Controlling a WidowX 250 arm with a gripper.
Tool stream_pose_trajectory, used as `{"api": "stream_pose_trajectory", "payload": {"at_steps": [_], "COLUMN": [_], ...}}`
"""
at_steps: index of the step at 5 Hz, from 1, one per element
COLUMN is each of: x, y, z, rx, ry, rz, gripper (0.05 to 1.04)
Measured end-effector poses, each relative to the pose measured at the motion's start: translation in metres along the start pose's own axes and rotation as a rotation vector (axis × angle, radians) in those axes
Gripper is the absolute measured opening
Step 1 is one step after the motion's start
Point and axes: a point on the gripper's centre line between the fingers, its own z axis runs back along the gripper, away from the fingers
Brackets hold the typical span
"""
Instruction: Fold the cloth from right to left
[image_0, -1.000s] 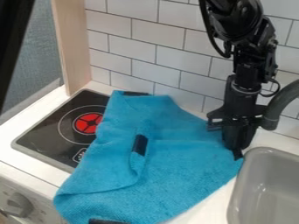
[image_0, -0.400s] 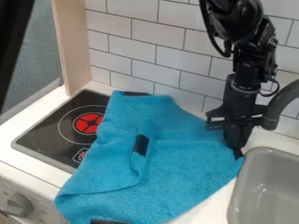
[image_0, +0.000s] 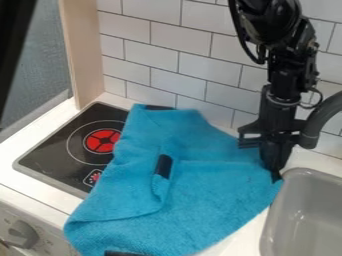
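Note:
The black gripper points down at the right corner of the blue cloth, beside the sink. Its fingers are together at the cloth's edge, shut on that corner. The cloth lies rumpled across the counter and over the right part of the stove, with a raised fold down its middle. Dark patches mark its top edge, its middle fold and its bottom edge.
A black stove plate with a red burner lies at the left. The grey sink stands at the right, under a grey faucet. A tiled wall rises behind; a wooden panel stands at back left.
The gripper has shifted slightly right, and the cloth's corner with it. The middle of the cloth has slid a little to the right too.

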Motion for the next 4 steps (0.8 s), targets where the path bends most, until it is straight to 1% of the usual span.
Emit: {"api": "stream_pose_trajectory", "payload": {"at_steps": [1, 3, 4], "x": [-0.002, -0.003, -0.011], "y": [0.002, 0.023, 0.036], "z": [0.017, 0.049, 0.069], "rx": [-0.027, -0.054, -0.087], "ry": [-0.025, -0.087, -0.11], "rz": [-0.01, -0.005, -0.007], "gripper": [0.051, 0.051, 0.051]}}
